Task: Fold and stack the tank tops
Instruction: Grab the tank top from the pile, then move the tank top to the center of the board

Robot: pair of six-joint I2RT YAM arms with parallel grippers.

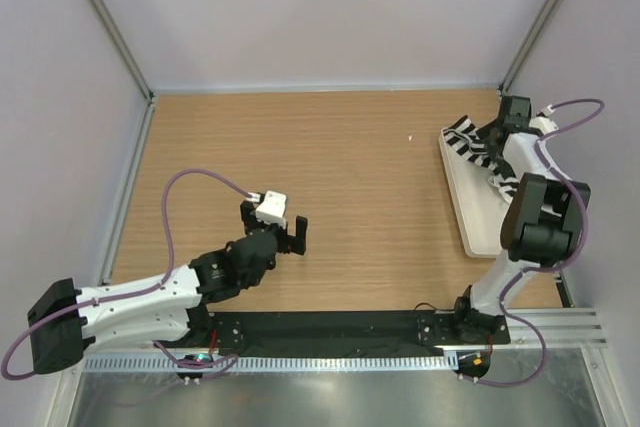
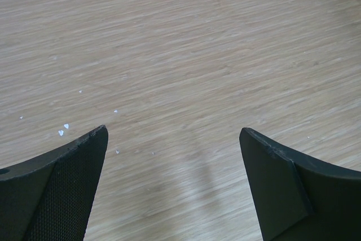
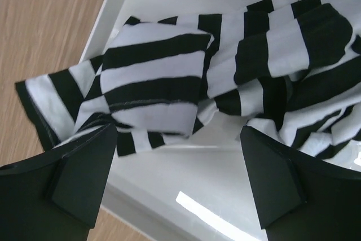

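Note:
A black and white striped tank top (image 1: 468, 139) lies crumpled at the far end of the white tray (image 1: 478, 217), one edge hanging over the tray's left rim. In the right wrist view the tank top (image 3: 186, 66) fills the upper half above the bare tray floor (image 3: 203, 179). My right gripper (image 1: 497, 134) hangs over the cloth; in its wrist view it (image 3: 177, 139) is open and holds nothing. My left gripper (image 1: 273, 238) is high over bare wood just left of the table's middle; in its wrist view it (image 2: 174, 134) is open and empty.
The wooden table (image 1: 330, 167) is walled in grey on the left, back and right. The tray lies along the right side. A black rail (image 1: 330, 329) with the arm bases runs along the near edge. Small white specks (image 2: 63, 130) lie on the wood.

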